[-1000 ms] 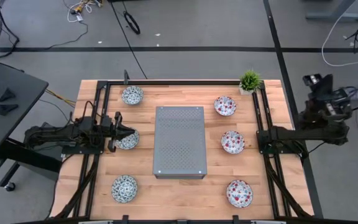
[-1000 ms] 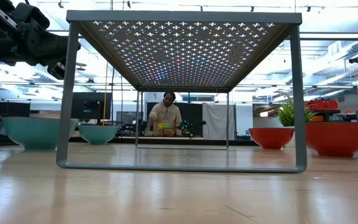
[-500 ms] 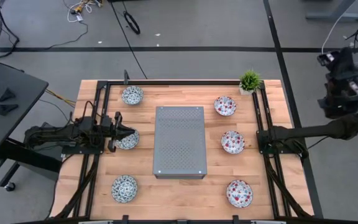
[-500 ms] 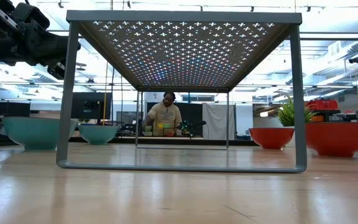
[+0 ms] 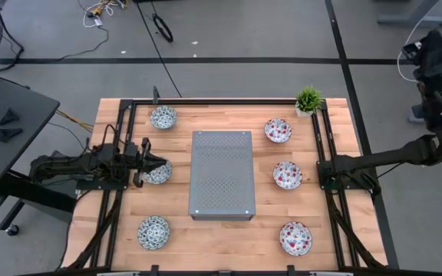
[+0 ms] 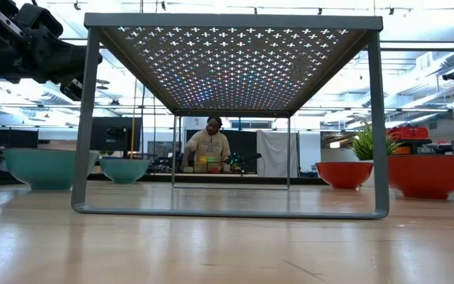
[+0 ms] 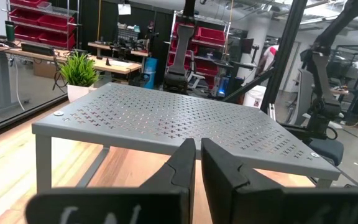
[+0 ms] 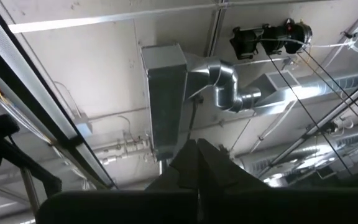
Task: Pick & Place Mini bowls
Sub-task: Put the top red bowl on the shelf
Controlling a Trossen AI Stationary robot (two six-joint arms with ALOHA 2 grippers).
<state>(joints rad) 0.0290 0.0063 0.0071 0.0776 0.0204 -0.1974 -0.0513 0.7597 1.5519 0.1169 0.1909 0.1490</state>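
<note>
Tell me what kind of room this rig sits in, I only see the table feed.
Most likely a robotics lab or workshop. Red parts bins on shelving line the back, a person works at a bench beyond the table, and bare ductwork runs across the ceiling.

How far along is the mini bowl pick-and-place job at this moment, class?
Done: nothing visibly; the three blue-green bowls and three red bowls all sit on the table beside the grey stand. In hand: the left tool is well above the middle blue-green bowl, shut and empty. The right tool is shut, raised off the table. Left: all six bowls.
</note>
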